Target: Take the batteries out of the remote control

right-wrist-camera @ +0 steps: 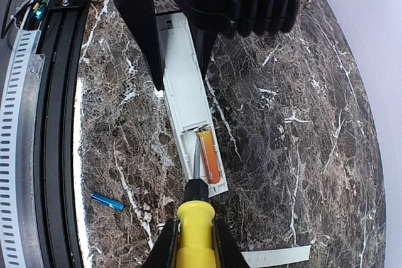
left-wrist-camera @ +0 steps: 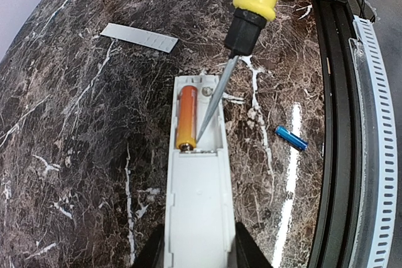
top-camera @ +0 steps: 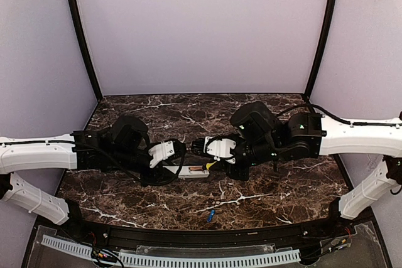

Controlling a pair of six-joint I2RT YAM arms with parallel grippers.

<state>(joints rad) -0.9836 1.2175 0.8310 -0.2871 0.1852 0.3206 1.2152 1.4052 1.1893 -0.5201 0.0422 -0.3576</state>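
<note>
One orange battery point(left-wrist-camera: 186, 117) sits in the open remote control point(left-wrist-camera: 200, 205) at the middle of the tabletop point(left-wrist-camera: 75, 155). The left fingers point(left-wrist-camera: 154, 257) clamp the remote's end. The right fingers point(right-wrist-camera: 168, 243) grip a yellow-handled screwdriver point(right-wrist-camera: 196, 230), its tip at that battery's end. The blue battery point(left-wrist-camera: 291, 137) lies loose by the near edge.

The screwdriver point(left-wrist-camera: 251, 10) slants over the remote's point(left-wrist-camera: 198, 199) open compartment, its shaft right beside the orange battery point(left-wrist-camera: 186, 117), so that side is barred. The left arm point(top-camera: 107, 149) and right arm point(top-camera: 282, 133) meet mid-table and close the middle. The blue battery point(left-wrist-camera: 291, 137) lies loose near the front rail point(left-wrist-camera: 336, 123) and the cover point(left-wrist-camera: 139, 37) lies farther back, with open marble around each.
</note>
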